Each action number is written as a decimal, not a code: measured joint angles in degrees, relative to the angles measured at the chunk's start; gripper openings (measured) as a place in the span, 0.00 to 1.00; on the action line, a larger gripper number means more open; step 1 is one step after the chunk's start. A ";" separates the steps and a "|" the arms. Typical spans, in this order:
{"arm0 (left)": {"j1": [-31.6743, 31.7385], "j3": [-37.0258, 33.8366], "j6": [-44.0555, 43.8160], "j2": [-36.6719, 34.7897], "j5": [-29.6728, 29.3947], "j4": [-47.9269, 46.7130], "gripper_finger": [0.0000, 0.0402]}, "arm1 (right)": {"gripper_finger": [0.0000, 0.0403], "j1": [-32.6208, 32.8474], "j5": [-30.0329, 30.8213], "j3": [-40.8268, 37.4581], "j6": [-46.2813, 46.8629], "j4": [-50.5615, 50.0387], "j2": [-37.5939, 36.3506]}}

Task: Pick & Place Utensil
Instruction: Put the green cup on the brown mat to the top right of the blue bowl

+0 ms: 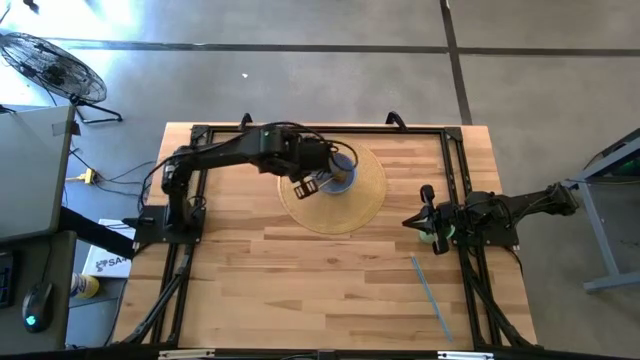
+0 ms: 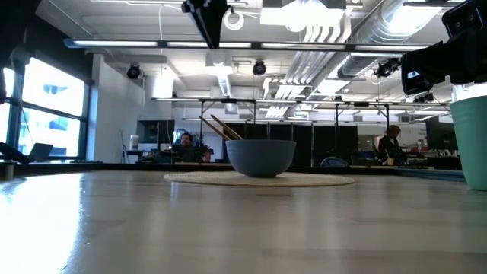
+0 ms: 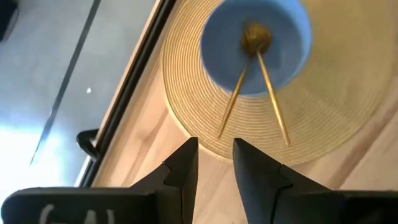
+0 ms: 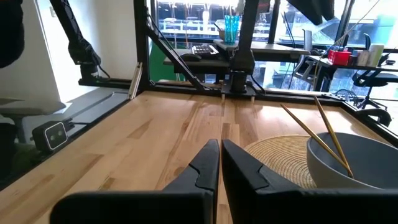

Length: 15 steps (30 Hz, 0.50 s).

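Observation:
A blue bowl stands on a round woven placemat. Two wooden chopsticks lie in the bowl, their tips at its bottom and their shafts leaning over the rim. My left gripper hangs above the placemat just beside the bowl, pointing down, open and empty. My right gripper waits raised at the table's right side, shut and empty.
A green cup stands by the right arm's gripper. A thin blue strip lies on the table toward the near right corner. Black frame rails run along the table's left, right and far edges. Bare wood lies near of the placemat.

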 joint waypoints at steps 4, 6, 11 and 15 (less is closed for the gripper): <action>-1.72 -1.49 0.00 -2.39 -0.03 0.20 0.24 | 0.03 -0.02 0.61 0.00 -1.35 0.09 -0.04; -2.29 -3.49 -0.89 -4.11 -0.27 0.37 0.24 | 0.03 -0.04 4.90 -0.02 -6.90 1.97 0.01; -4.24 -11.82 -5.40 -9.47 -3.48 0.70 0.24 | 0.03 -0.04 9.21 -0.02 -0.97 9.96 0.14; -6.63 -21.33 -9.32 -15.63 -3.61 4.17 0.24 | 0.03 -0.04 9.39 -0.02 12.09 15.76 0.22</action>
